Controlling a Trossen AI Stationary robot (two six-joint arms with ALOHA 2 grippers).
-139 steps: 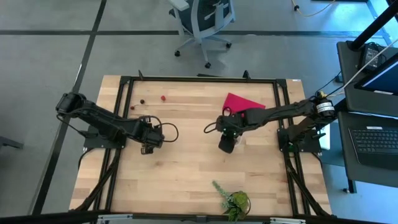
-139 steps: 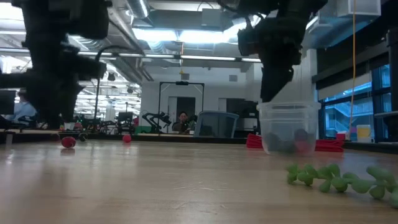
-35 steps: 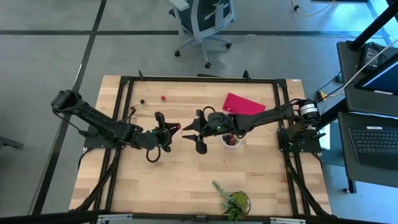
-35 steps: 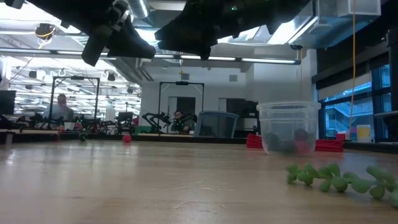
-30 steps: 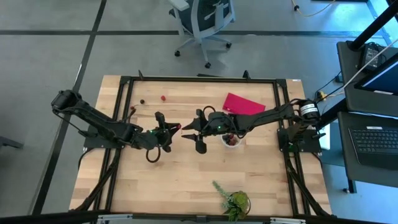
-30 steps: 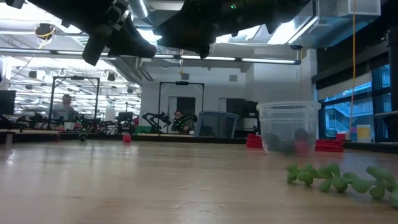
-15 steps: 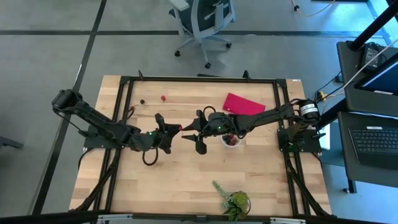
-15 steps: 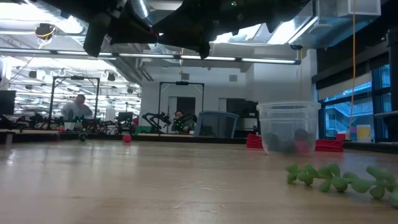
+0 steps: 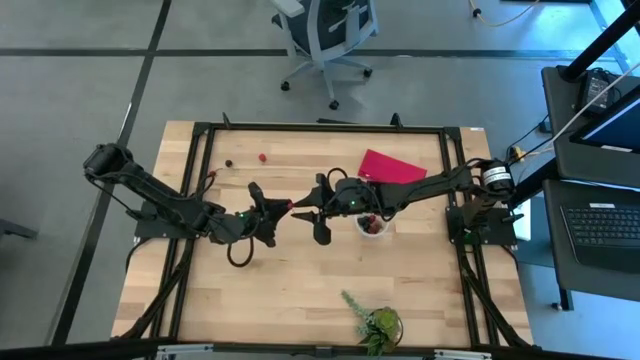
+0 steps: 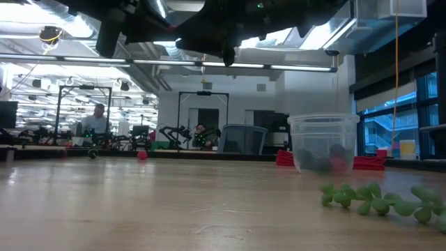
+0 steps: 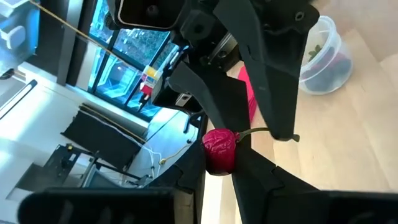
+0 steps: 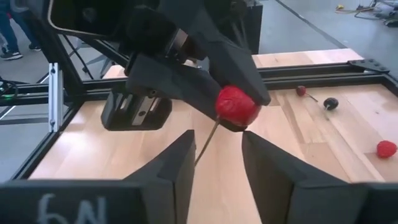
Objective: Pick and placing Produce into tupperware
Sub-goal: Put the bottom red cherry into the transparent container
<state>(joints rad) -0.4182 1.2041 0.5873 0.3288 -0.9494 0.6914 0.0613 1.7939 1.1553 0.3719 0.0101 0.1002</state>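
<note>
My left gripper (image 9: 284,208) hovers above the table's middle, shut on a red cherry (image 11: 219,149) with a thin stem (image 12: 205,142). My right gripper (image 12: 214,158) faces it, open, one finger on each side of the stem; I cannot tell whether either finger touches it. The tupperware (image 9: 372,225), a clear cup with a few fruits in it, stands on the table just right of both grippers. More produce (image 9: 263,157) lies loose on the wood at the far left. My left gripper pinches the cherry's round body (image 11: 217,163) between its two fingertips. The fingers (image 12: 231,65) come level from the table's left. The cherry hangs clear of the table, its stem pointing away toward my right gripper.
A flat red piece (image 9: 390,167) lies at the far right behind the tupperware. A green leafy plant (image 9: 375,322) lies at the near edge. Loose fruits (image 12: 331,102) sit near the far-left frame bar. Bare wood lies below both grippers.
My left gripper has carried the cherry a little toward the table's right, closer to my right gripper, staying well above the table. My right arm has risen and moved toward my left gripper.
</note>
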